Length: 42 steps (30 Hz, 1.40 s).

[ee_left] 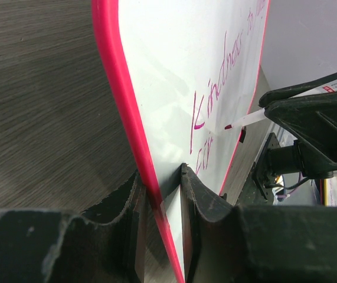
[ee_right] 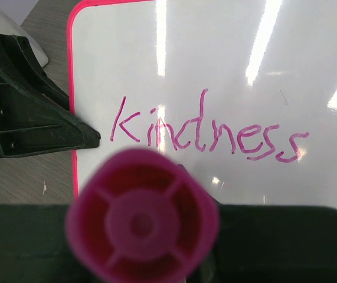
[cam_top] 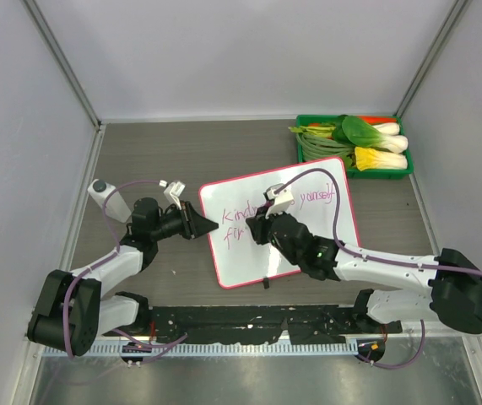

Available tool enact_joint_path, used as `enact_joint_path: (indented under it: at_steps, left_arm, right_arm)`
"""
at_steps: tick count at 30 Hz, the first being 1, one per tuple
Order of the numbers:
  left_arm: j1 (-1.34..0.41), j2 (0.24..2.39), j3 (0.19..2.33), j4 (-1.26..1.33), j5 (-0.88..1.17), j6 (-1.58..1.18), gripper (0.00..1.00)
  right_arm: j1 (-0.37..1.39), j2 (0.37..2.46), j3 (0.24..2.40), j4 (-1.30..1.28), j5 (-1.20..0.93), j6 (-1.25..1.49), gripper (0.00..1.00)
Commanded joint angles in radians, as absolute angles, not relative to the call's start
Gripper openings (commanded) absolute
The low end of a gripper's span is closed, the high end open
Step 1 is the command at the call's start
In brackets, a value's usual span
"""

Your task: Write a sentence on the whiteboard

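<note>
grey wood-grain table, a whiteboard pinched at one edge while a pen meets it

the whiteboard (cam_top: 245,266), white with a thin pink frame, sits slightly askew at the middle of the table (cam_top: 156,152), between the two arms. on it the sentence (ee_right: 209,132) runs in thin magenta handwriting: "kindness" is readable, more words trail off to its right, and a short second line starts below it. the left pincer (ee_left: 162,177) is clamped on the board's left edge, one finger on each face. the right pincer (cam_top: 256,228) is closed around a marker (ee_right: 141,221), whose round magenta end fills the right wrist view. the marker's pink tip sits at the board beside the second line, though contact cannot be told. just beyond the board's far right corner, a green tray (cam_top: 382,174) holds vegetables.
</note>
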<state>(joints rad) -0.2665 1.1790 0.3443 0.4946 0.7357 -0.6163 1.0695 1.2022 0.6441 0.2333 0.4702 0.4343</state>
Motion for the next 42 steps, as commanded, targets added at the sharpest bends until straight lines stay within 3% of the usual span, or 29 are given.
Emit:
enact_joint_path:
  at_steps: [1,42]
  left_arm:
    - [-0.287,1.197,0.353,0.443,0.719,-0.542,0.00]
    - [-0.287,1.193,0.353,0.440,0.718,-0.540,0.00]
  right_arm:
    - [1.065,1.215,0.684,0.230,0.515,0.416,0.01]
    - [1.063,1.181,0.604,0.173,0.459,0.439,0.02]
